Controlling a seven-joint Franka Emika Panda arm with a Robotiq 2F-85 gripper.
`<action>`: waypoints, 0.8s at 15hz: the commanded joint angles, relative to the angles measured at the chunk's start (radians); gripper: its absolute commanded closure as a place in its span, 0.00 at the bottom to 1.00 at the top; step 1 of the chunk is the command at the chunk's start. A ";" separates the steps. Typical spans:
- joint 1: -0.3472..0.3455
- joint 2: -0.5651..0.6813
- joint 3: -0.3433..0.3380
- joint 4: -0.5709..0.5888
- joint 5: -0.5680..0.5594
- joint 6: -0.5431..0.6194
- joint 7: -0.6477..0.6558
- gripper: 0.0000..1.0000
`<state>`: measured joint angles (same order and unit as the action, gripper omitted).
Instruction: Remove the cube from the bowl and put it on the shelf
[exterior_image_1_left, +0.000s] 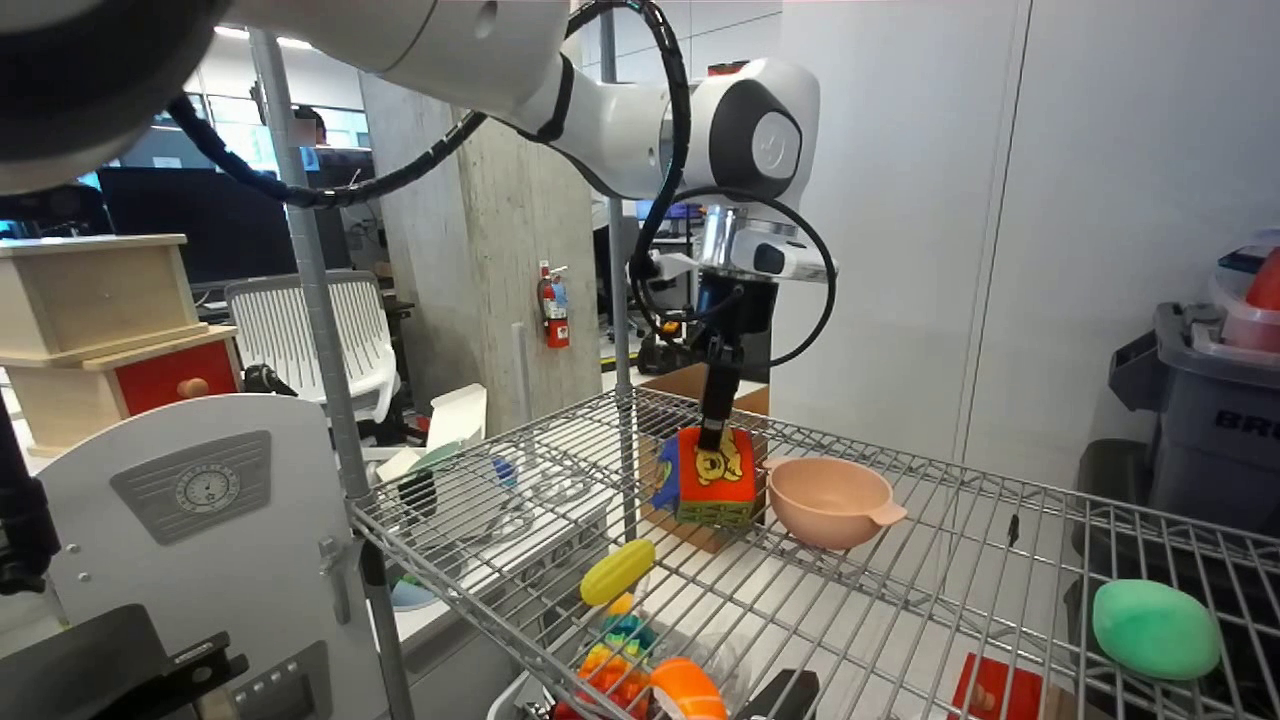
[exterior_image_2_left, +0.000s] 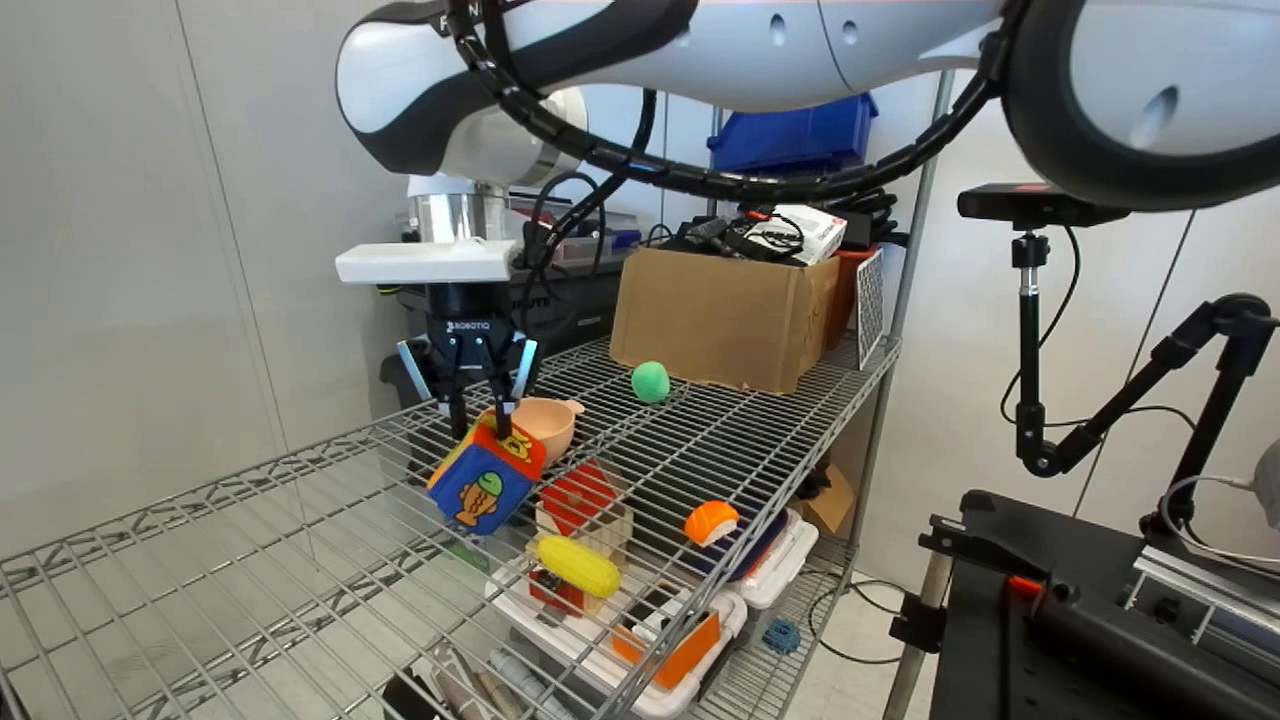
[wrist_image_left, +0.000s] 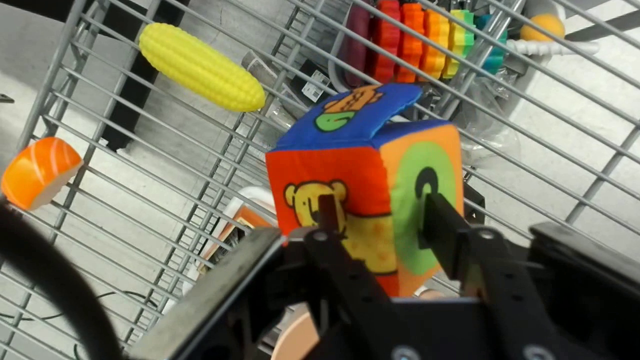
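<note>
The cube (exterior_image_1_left: 716, 475) is a soft multicoloured block, tilted, with its blue fish face showing in an exterior view (exterior_image_2_left: 487, 487). My gripper (exterior_image_2_left: 482, 422) points down with its fingers on two adjoining faces, pinching an edge. In the wrist view the fingertips (wrist_image_left: 378, 210) press on the red bear face and the green-and-orange face of the cube (wrist_image_left: 367, 175). The cube is outside the pinkish bowl (exterior_image_1_left: 835, 500), beside it; the bowl stands on the wire shelf (exterior_image_1_left: 450, 588). The bowl also shows in an exterior view (exterior_image_2_left: 548, 418). Whether the cube touches the shelf I cannot tell.
A yellow corn toy (wrist_image_left: 200, 67) and an orange sushi toy (wrist_image_left: 41, 173) lie on the shelf. A green rounded lump (exterior_image_1_left: 1155, 628) and a cardboard box (exterior_image_2_left: 710, 315) are farther along. A metal pole (exterior_image_1_left: 618, 300) rises near the cube. Bins and toys sit below the grid.
</note>
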<state>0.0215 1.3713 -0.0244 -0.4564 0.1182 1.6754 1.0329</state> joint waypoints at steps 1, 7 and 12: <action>0.004 0.014 0.005 0.031 -0.006 0.010 0.027 0.22; 0.001 -0.026 0.052 0.005 0.022 0.052 -0.024 0.00; 0.010 -0.061 0.084 0.004 0.030 0.090 -0.066 0.00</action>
<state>0.0305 1.3398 0.0393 -0.4475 0.1258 1.7466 0.9993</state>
